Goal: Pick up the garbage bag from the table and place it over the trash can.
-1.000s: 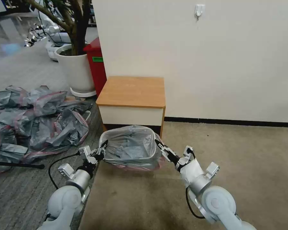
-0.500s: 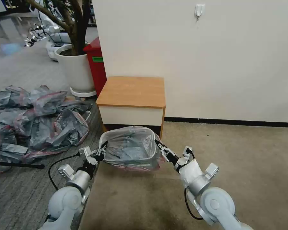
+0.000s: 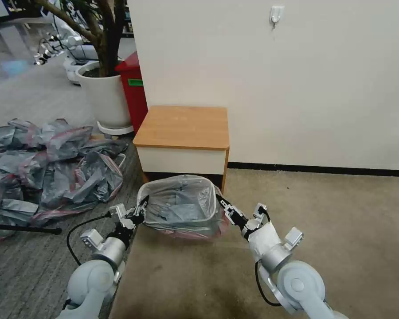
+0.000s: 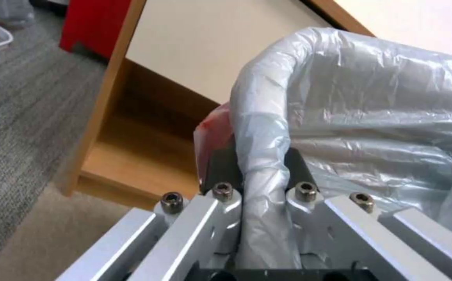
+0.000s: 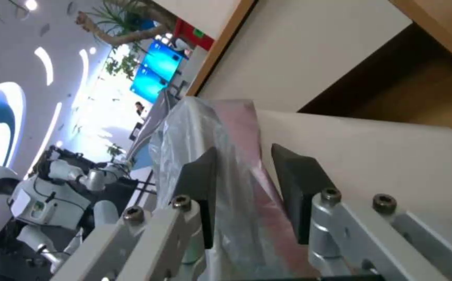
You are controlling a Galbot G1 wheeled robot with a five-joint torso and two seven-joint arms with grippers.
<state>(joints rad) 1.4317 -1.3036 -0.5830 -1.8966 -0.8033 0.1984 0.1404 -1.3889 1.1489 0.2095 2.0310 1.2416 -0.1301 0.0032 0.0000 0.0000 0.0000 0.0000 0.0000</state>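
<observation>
Grey translucent crinkly garbage bag (image 3: 180, 204) with a pink-red rim drapes over the cream-beige trash can (image 3: 181, 228) on the tan floor, before the small wooden table (image 3: 184, 126), head view. Left gripper (image 3: 142, 208) and right gripper (image 3: 219, 201) flank it. Left wrist view: that gripper (image 4: 260, 166) is clenched on the bag-covered rim. Right wrist view: that gripper (image 5: 244, 181) has its pads spread, straddling the bag (image 5: 221, 156).

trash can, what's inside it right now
The garbage bag lines the trash can, its crinkled grey plastic sagging inside and folded over the rim. The can's inner walls and bottom are covered.
</observation>
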